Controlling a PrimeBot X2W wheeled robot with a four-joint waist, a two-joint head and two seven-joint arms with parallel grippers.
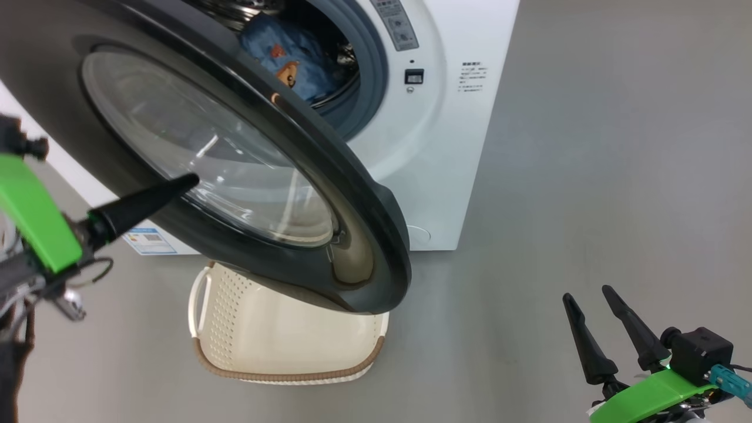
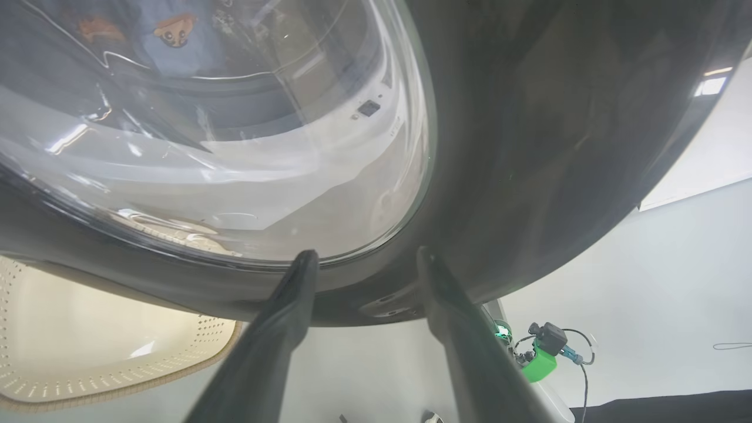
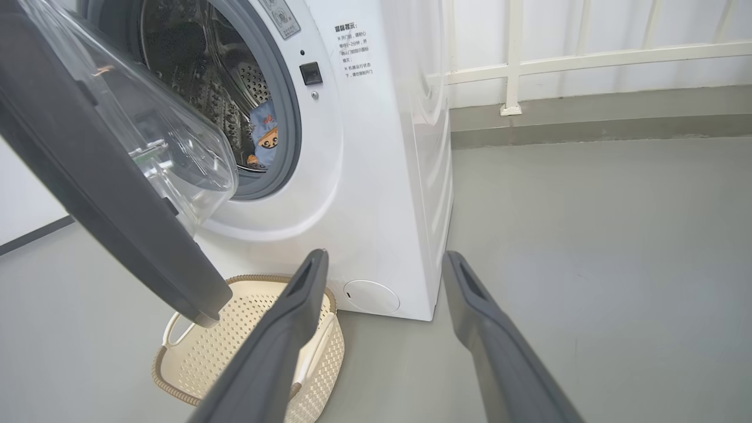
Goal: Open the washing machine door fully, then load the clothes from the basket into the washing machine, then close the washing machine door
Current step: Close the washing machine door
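Since the clothes (image 1: 288, 59) already lie in the drum beyond its fingertips, the left hand (image 2: 364, 255) rests open and empty against the door (image 2: 529, 147); it should push steadily, square on the rim, until the door shuts flush.

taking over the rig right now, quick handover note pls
Left hand: open, fingertips at the outer face of the washing machine door, which stands part open.
Right hand: open, idle, off to the right of the washing machine.
The clothes lie inside the machine; the basket below the door looks empty.
Done: loading, it seems.
Left: push the door shut.
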